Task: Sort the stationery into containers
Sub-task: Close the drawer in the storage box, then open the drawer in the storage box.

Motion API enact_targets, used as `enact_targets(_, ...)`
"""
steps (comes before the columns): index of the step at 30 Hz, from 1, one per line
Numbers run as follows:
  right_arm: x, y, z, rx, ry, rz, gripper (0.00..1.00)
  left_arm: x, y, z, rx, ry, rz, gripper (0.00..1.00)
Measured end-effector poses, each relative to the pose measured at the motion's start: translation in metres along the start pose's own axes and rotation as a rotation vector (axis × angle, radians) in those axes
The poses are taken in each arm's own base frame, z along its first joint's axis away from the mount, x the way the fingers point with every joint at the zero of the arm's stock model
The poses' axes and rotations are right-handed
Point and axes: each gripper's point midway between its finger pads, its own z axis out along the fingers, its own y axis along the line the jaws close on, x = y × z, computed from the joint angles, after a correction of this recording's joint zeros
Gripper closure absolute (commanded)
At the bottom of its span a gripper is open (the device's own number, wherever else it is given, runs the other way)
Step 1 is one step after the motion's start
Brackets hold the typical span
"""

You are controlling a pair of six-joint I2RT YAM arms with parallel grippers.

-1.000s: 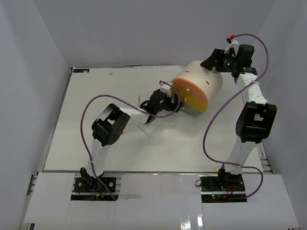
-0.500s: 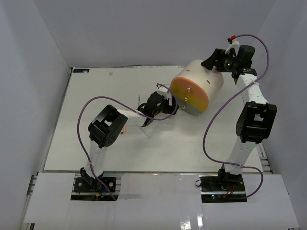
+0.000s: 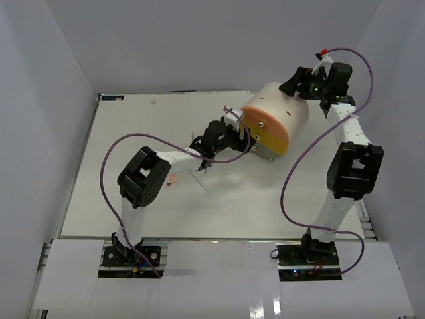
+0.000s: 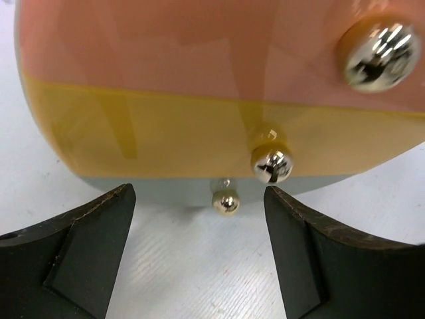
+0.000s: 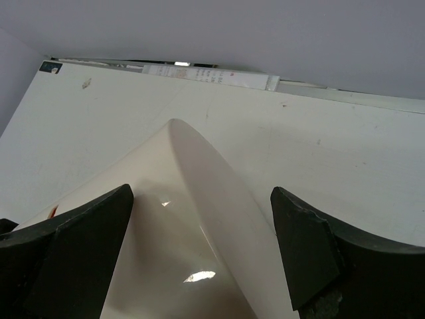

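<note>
Right of centre on the table (image 3: 133, 133), we find the cream organiser (image 3: 282, 109) on its side. Our left gripper (image 4: 199, 199) gapes empty before its drawers (image 4: 166, 133). Our right gripper (image 5: 199, 199) straddles its back, spread wide, contact unclear.

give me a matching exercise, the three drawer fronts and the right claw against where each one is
1 orange-pink drawer front
2 yellow drawer front
3 grey drawer front
4 right claw

a lowest band, by the table
b open, at the cream body
c top band
d middle band

Pairs: 1-c, 2-d, 3-a, 4-b
</note>
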Motion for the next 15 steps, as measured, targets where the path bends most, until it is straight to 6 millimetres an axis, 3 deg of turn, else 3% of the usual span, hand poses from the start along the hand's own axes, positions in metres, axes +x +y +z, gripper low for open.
enact_targets(8,0.0,-0.001,-0.001,0.014,-0.012,0.016,0.1,-0.028,-0.018,0.01,0.045,-0.045,0.026,0.15)
enact_targets(15,0.0,-0.002,-0.001,0.017,-0.024,0.019,0.1,-0.036,-0.028,0.014,0.059,-0.05,0.031,0.19)
